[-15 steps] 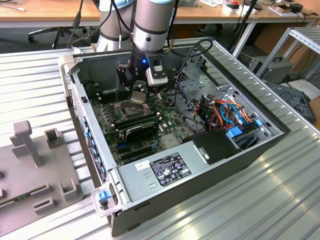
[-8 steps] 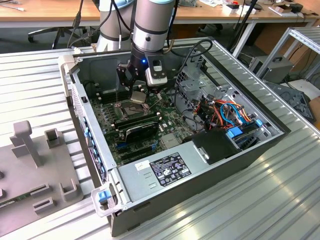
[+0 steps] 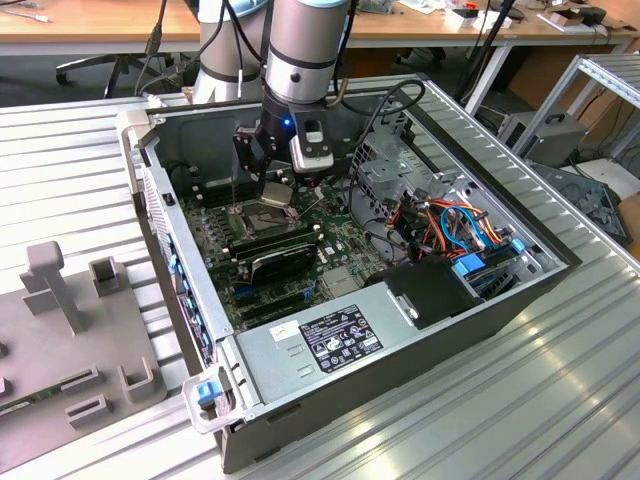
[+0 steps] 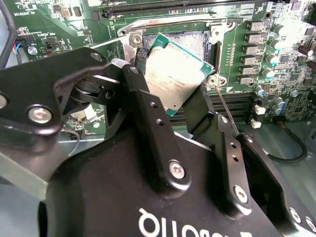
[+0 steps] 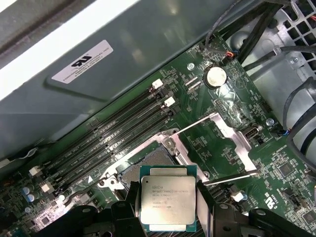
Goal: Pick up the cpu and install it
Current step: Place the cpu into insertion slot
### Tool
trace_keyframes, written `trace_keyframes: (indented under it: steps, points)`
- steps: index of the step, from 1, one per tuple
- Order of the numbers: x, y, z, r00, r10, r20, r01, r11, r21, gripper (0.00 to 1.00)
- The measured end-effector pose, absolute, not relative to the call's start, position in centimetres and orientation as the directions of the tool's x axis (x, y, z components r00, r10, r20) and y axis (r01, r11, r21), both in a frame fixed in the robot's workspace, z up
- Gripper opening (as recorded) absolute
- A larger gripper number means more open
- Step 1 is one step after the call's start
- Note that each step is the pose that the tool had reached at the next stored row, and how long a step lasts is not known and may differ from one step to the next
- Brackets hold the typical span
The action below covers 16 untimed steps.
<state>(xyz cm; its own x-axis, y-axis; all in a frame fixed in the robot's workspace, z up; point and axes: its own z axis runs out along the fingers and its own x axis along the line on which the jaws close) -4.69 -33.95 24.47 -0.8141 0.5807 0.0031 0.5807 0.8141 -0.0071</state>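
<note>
The cpu (image 3: 277, 193) is a small square chip with a dull silver top and a green rim. My gripper (image 3: 279, 186) is shut on it by two opposite edges, inside the open computer case. In the second wrist view the cpu (image 4: 178, 74) hangs tilted between my black fingers (image 4: 144, 96), just above the open socket (image 4: 190, 40). In the first wrist view the cpu (image 5: 168, 200) overlaps the socket's (image 5: 129, 174) near edge and is apart from it. The hinged metal frame (image 5: 232, 133) stands folded open beside the socket.
Long black memory slots (image 5: 116, 131) run beside the socket. A power supply (image 3: 330, 340) and a bundle of coloured cables (image 3: 450, 225) fill the case toward the exterior view's right. The case walls (image 3: 150, 190) ring the board. A grey fixture (image 3: 70, 330) lies outside, at the left.
</note>
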Motion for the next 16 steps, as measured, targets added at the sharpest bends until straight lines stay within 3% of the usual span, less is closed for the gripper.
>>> trace_keyframes:
  steps: [16]
  points:
    - [-4.73, -33.95, 24.47, -0.760, 0.650, 0.003, 0.650, 0.760, -0.007, 0.55]
